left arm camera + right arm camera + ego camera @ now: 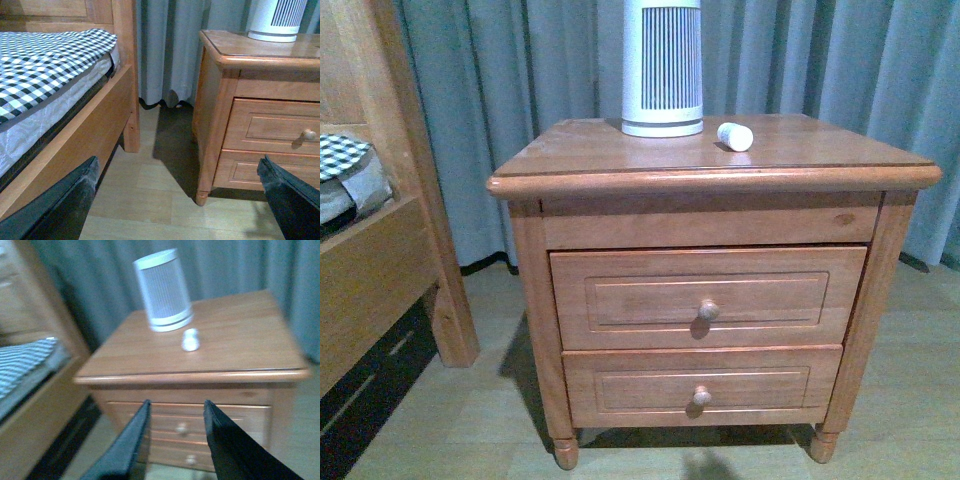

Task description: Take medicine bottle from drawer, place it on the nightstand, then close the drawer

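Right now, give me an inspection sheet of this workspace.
Surface: nightstand top, glossy wood.
Job's things: medicine bottle lying on its side on the top; upper drawer appears shut.
Clutter: white ribbed device standing beside the bottle.
Grippers: left gripper open, empty, at about nightstand-top height; right gripper open, empty, facing the nightstand.
Cables: nothing seen.
Surroundings: bed frame left, blue curtain behind, lower drawer shut.

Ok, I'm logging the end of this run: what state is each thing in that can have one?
medicine bottle: lying on its side on the nightstand top, free of both grippers.
upper drawer: shut.
lower drawer: shut.
nightstand: upright, carrying the bottle and the white ribbed device.
left gripper: open, empty.
right gripper: open, empty.
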{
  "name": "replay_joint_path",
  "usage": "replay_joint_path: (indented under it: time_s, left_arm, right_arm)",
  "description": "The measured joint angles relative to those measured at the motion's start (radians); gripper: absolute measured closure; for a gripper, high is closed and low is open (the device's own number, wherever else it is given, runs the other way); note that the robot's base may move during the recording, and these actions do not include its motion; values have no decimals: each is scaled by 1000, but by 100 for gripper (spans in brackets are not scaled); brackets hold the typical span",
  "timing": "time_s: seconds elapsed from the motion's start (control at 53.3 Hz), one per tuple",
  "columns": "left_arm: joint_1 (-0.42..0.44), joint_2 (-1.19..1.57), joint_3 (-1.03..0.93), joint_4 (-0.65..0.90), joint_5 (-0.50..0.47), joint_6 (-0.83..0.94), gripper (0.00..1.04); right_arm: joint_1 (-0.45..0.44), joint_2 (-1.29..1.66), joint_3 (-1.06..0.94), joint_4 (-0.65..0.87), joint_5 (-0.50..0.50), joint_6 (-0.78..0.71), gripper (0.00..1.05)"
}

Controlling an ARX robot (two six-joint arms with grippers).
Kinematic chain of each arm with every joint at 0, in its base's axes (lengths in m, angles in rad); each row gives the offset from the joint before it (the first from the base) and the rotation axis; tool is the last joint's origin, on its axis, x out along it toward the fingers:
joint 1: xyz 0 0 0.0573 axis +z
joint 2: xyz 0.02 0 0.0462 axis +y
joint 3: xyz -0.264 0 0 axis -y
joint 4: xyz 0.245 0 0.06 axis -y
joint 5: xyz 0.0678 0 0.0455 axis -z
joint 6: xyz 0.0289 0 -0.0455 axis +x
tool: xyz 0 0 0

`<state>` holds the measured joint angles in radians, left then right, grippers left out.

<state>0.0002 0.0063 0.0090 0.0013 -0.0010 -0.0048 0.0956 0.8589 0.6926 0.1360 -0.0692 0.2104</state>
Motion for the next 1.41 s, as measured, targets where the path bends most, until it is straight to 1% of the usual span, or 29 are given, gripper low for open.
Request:
replay_joint_path:
  time_s: [0.038,0.056,0.131,0.15,0.188,0.244,0.319,0.469,0.544,0.788,0.863,0.882,1.05,1.069,1.088,1.275,1.332,1.407]
  left_arm:
    - [0,0,0,0,0,0,7]
    - [0,0,0,0,0,0,7]
    - [0,0,0,0,0,0,7]
    - [0,0,0,0,0,0,7]
    - [0,0,0,0,0,0,7]
    - [0,0,0,0,0,0,7]
    - [0,0,0,0,0,0,7]
    - [0,0,0,0,0,0,7]
    - [0,0,0,0,0,0,7]
    - [0,0,0,0,0,0,7]
    - [0,0,0,0,0,0,7]
    - [0,0,0,0,0,0,7]
    - [0,0,0,0,0,0,7]
    - [0,0,0,0,0,0,7]
    - [0,0,0,0,0,0,7]
    - [0,0,0,0,0,0,7]
    - [0,0,0,0,0,0,7]
    - [0,0,0,0,0,0,7]
  right_arm:
    - [19,-135,-73,-66,135,-82,84]
    - [26,-201,-113,-97,172,-116,89]
    - [35,-380,-218,-181,206,-160,103]
    - [38,-423,-240,-208,210,-170,102]
    - [20,-486,-273,-237,158,-178,102]
    - [-51,-585,-339,-233,84,-188,102]
    - [-87,-669,-422,-195,80,-193,102]
    - [-92,-788,-614,-146,69,-201,102]
    - [-93,-838,-679,-143,69,-202,102]
    - [-94,-851,-679,-138,68,-204,101]
    - [-94,-851,-679,-138,68,-206,88]
    - [-94,-851,-679,-138,69,-206,83]
    - [-94,-851,-679,-138,68,-206,52]
    - [-94,-851,-679,-138,69,-206,47]
    - [-94,-851,-679,-138,68,-206,45]
    - [-94,-851,-679,-138,68,-206,12]
    - [-94,-851,-679,-138,68,-206,5]
    - [-94,-851,-679,-138,68,-206,7]
